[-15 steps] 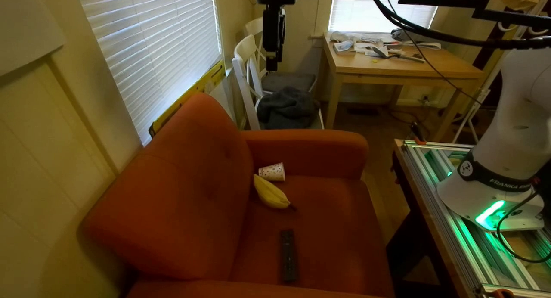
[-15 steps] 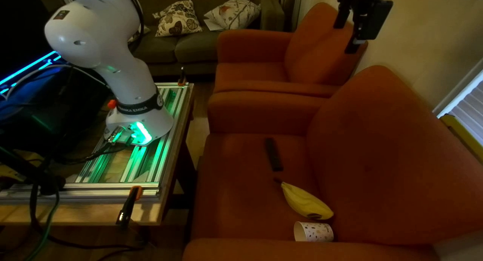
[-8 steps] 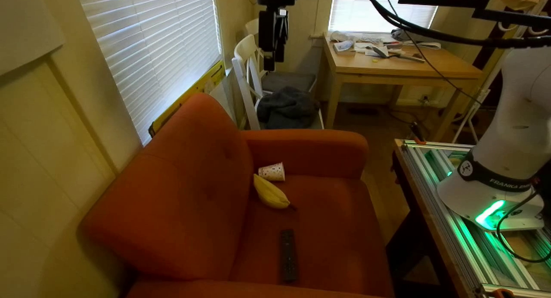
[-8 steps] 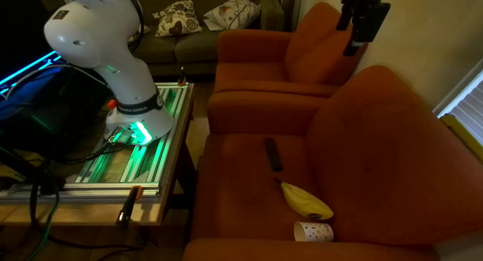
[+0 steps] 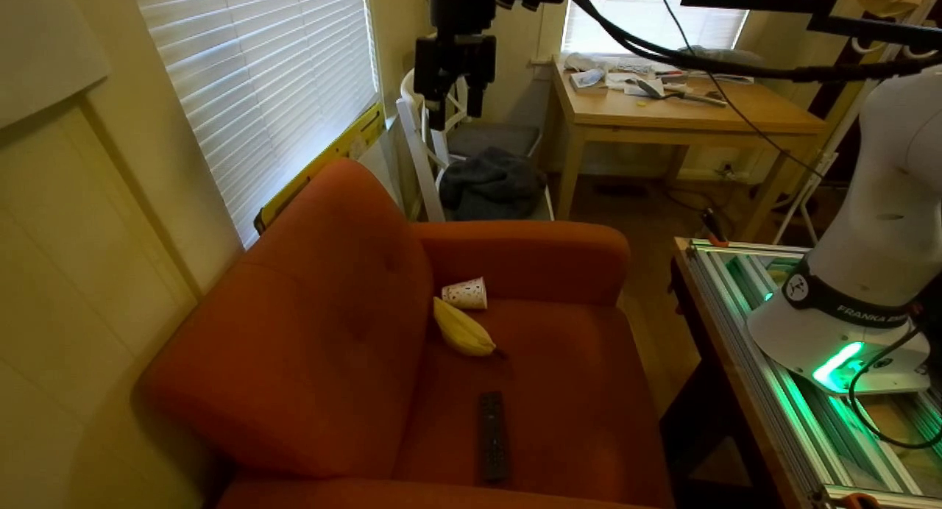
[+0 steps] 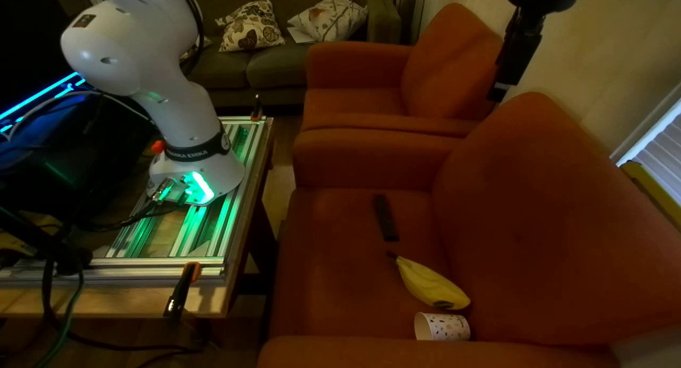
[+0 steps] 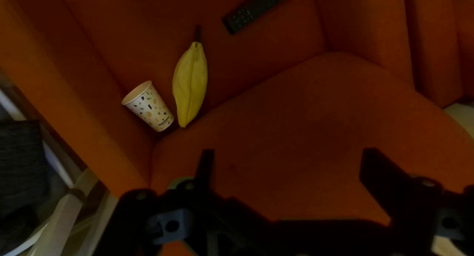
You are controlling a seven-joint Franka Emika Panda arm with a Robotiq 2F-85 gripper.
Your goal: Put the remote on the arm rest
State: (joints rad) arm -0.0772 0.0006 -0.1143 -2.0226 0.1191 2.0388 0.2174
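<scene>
The black remote (image 5: 493,437) lies flat on the rust-orange seat in both exterior views (image 6: 385,217). It also shows at the top of the wrist view (image 7: 256,11), partly cut off. One arm rest (image 6: 372,158) is beside the remote; its top just shows at the bottom edge of an exterior view (image 5: 412,494). The opposite arm rest (image 5: 522,262) is beside the cup and shows at the left of the wrist view (image 7: 79,111). My gripper (image 5: 456,112) is high above the chair, near the chair back (image 6: 564,198). Its fingers are apart with nothing between them in the wrist view (image 7: 289,152).
A yellow banana (image 5: 464,331) and a speckled paper cup (image 5: 466,293) on its side lie on the seat, close to the chair back. A second orange armchair (image 6: 356,67) stands beside this one. A white chair with a dark cloth (image 5: 493,185) stands beyond the cup-side arm.
My gripper has turned, so its two fingers look wider apart in an exterior view. It has also come slightly lower. The remote, banana and cup have not moved.
</scene>
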